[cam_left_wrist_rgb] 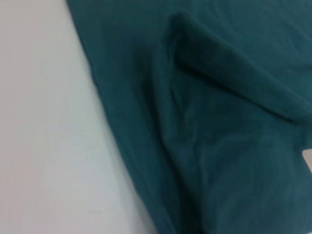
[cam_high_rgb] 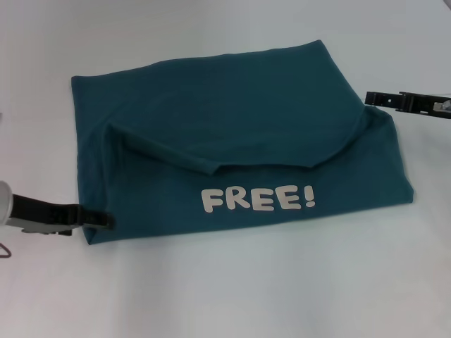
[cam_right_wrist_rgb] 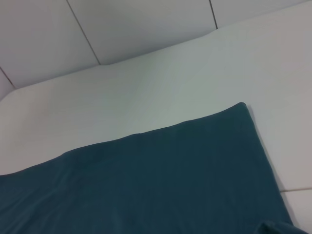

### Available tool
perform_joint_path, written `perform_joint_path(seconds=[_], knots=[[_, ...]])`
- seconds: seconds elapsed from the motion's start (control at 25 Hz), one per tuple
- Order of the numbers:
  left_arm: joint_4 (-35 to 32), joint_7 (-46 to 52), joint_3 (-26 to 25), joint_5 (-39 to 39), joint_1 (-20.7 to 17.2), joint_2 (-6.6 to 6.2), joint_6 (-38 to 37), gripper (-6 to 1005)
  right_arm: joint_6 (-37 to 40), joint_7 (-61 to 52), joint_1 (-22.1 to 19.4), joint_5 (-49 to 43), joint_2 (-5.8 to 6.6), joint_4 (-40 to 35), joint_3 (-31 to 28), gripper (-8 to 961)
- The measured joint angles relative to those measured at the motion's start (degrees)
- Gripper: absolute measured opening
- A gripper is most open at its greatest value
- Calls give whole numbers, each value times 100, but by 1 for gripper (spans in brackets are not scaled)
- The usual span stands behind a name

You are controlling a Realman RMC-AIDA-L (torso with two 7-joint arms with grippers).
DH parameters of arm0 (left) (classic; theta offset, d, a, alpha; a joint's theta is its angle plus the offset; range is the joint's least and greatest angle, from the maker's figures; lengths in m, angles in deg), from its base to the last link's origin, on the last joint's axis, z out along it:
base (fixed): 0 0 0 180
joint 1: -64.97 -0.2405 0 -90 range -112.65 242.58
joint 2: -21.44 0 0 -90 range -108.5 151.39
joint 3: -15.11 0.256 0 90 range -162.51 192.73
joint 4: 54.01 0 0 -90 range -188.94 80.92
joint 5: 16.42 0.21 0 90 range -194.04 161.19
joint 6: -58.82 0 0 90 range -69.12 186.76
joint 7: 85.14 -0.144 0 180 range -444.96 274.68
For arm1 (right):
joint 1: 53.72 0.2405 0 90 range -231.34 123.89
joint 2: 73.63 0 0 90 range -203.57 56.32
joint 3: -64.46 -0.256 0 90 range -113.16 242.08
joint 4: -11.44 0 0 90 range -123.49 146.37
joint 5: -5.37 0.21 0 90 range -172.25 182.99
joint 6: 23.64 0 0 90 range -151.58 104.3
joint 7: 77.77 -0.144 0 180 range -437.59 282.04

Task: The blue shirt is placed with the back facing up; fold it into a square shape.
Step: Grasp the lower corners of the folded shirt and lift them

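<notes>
Left claw (cam_high_rgb: 106, 220): mine, low at the near-left corner of the blue shirt (cam_high_rgb: 232, 141), tips against the cloth edge; whether they pinch it or only touch, I cannot tell.
Blue shirt: lies folded on the white bench (cam_high_rgb: 225, 296), long axis running left to right between my two claws; white lettering "FREE!" (cam_high_rgb: 258, 199) shows on the near layer, with a folded flap draped above it.
Right claw (cam_high_rgb: 368, 98): at the far-right edge of the shirt, tips well above the cloth where it bunches; open or closed, I cannot tell.
Key relation: each claw is near its own side edge, the right one well above it, so the shirt lies inward from both.
</notes>
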Motion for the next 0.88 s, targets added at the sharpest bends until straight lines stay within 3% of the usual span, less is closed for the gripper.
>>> perform_joint_path(seconds=[0.88], knots=[[626, -145, 212, 87, 232, -64, 482, 915, -6, 0, -37, 1, -37, -5, 9, 925]])
